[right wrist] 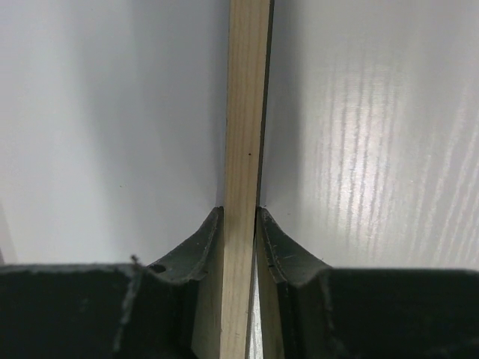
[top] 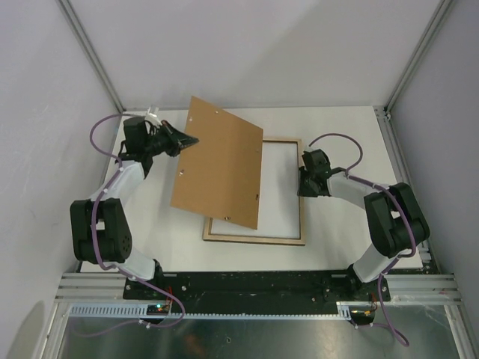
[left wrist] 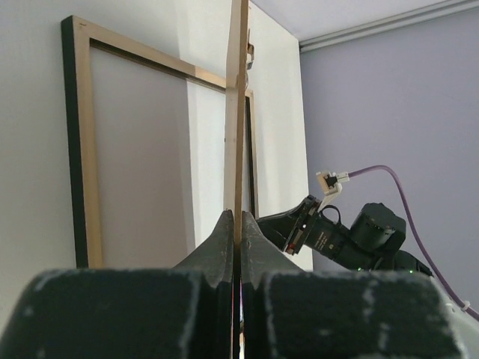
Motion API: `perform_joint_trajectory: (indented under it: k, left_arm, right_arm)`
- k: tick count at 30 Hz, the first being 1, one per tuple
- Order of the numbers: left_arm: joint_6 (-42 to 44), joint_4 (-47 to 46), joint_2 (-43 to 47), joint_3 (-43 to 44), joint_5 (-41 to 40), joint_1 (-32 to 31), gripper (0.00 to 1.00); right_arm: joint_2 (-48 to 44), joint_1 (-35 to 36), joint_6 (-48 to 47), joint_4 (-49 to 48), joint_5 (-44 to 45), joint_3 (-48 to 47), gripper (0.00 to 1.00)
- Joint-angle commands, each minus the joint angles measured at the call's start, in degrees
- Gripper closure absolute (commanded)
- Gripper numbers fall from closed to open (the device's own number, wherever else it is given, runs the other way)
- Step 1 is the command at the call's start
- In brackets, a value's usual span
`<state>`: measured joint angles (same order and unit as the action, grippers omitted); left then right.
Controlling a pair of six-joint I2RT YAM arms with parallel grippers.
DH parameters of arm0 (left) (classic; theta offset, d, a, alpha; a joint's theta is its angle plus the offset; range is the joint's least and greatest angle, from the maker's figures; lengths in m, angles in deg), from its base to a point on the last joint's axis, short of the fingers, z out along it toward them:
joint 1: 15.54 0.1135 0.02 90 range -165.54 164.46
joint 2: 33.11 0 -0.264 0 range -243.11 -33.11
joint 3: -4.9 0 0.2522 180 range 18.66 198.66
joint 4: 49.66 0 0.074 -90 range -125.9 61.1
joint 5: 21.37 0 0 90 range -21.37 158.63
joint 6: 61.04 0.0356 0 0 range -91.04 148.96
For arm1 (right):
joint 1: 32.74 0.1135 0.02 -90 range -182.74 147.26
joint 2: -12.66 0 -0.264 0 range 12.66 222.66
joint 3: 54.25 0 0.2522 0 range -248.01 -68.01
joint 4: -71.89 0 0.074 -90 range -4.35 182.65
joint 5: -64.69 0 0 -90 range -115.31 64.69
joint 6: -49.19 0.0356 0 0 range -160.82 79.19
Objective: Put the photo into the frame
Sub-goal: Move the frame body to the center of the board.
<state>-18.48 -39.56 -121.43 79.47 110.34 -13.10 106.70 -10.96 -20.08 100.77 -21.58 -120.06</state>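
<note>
The frame [top: 254, 238] lies flat on the white table, light wood back up. A white surface [top: 278, 187] fills its opening; no printed photo shows in any view. My left gripper [top: 191, 140] is shut on the left edge of the brown backing board [top: 221, 168] and holds it tilted over the frame's left half. In the left wrist view the board [left wrist: 238, 112] runs edge-on between my fingers [left wrist: 238, 224], with the frame [left wrist: 84, 149] behind. My right gripper [top: 301, 183] is shut on the frame's right rail [right wrist: 247, 112], which sits between its fingertips [right wrist: 239, 213].
White walls and metal corner posts [top: 93, 56] enclose the table on three sides. The arm bases and a black rail [top: 254, 283] run along the near edge. The right arm [left wrist: 344, 235] shows beyond the board in the left wrist view.
</note>
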Motion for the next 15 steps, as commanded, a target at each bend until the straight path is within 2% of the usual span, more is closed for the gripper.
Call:
perform_joint_trajectory:
  k: [1,8,15]
  left_arm:
    - [-0.67,-2.84,4.94,-1.52,1.79,0.42,1.0]
    - [-2.56,-4.72,7.93,-6.85,0.09,0.46,1.0]
    - [-7.99,-8.59,11.94,-12.16,-2.86,0.39,1.0]
  right_arm:
    - [-1.43,1.21,-2.96,-2.79,-5.36,0.46,0.91]
    - [-0.44,2.61,-2.03,-3.36,-7.55,0.49,0.9]
    - [-3.04,2.9,4.39,-1.25,-6.11,-0.38,0.7]
